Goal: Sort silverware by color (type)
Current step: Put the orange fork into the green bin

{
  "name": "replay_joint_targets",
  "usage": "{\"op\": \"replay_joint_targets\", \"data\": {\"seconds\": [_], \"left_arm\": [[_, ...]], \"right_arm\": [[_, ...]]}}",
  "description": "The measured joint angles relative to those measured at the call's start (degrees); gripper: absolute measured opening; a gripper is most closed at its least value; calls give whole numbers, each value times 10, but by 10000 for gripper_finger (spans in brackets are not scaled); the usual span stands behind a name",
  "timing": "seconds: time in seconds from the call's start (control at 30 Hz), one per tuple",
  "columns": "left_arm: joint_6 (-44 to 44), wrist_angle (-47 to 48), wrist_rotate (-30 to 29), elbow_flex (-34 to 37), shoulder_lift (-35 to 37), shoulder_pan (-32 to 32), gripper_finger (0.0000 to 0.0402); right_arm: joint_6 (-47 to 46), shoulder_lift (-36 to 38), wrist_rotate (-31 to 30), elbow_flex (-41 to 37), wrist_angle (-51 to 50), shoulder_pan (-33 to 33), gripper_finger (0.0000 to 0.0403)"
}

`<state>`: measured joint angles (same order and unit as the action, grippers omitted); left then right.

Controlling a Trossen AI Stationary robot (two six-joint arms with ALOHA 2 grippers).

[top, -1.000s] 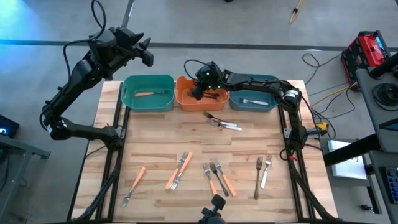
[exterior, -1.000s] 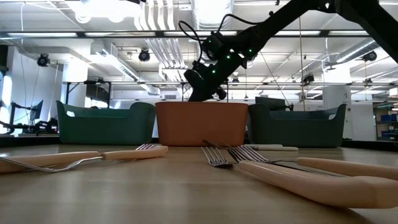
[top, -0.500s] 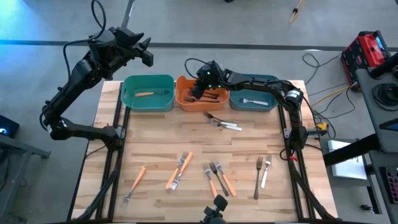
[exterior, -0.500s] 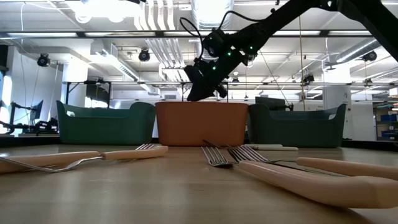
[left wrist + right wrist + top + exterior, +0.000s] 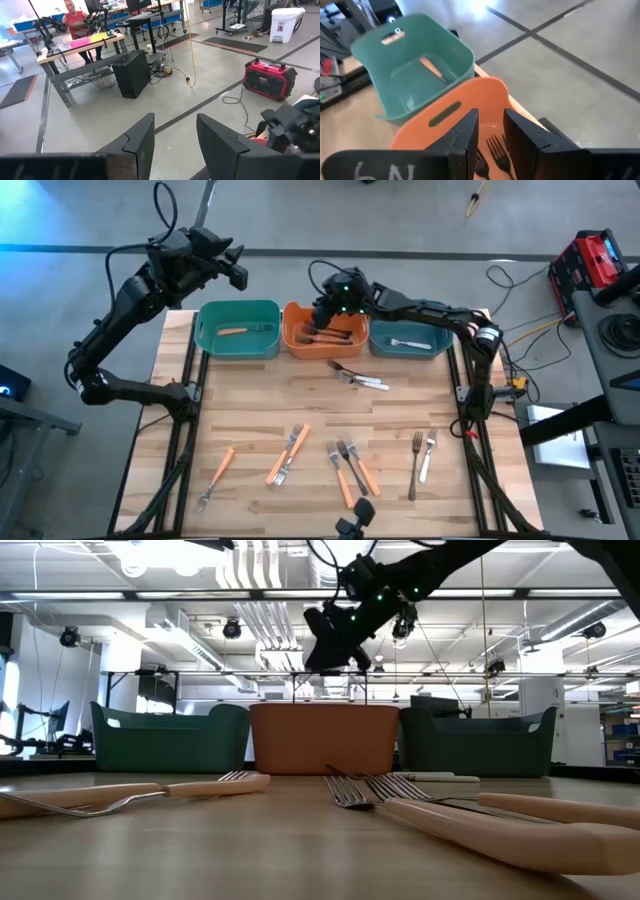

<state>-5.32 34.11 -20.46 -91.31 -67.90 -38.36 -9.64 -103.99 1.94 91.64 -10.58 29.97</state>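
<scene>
If judged from the high view, looks like a post-drop pause, mid-sort.

Table: fills centre frame, holds three bins in a row along the upper edge, probably to keep every drop point within reach.

Left arm: parked off the upper left corner, clear of the workspace. Left gripper aimed out at the room; fingers partly open in its wrist view, holding nothing.

Bins, left to right: teal bin, orange bin, darker teal bin. One handle colour per bin so far.

Right gripper: upper centre, hanging above the orange bin, not touching it.
- Low view: shows the clearance over the rim, hides bin contents and finger gap.
- Wrist view: shows fingers parted by a narrow gap, nothing gripped, and fork tines lying in the orange bin below.

Silverware:
- Binned: orange-handled fork in teal, dark forks in orange, white-handled fork in darker teal.
- Loose: dark/white pair just below the bins, orange-handled forks lower centre, another dark/white pair lower right.
</scene>
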Motion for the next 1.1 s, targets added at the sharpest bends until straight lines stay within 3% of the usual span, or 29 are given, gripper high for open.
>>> {"op": "replay_joint_targets", "data": {"seconds": [0.27,0.53,0.63,0.9,1.1], "left_arm": [[13,4,10,0,-7,1,129],[14,3,147,8,-21,2,129],[12,-8,170,22,-23,12,129],[-8,-74,171,103,-7,73,129],[-11,-185,169,228,26,152,128]], "right_arm": [[-9,41,26,0,1,-1,82],[46,68,30,0,7,-15,71],[89,72,30,0,10,-27,62],[179,76,34,0,-11,-39,45],[212,82,89,-40,-7,-46,34]]}}
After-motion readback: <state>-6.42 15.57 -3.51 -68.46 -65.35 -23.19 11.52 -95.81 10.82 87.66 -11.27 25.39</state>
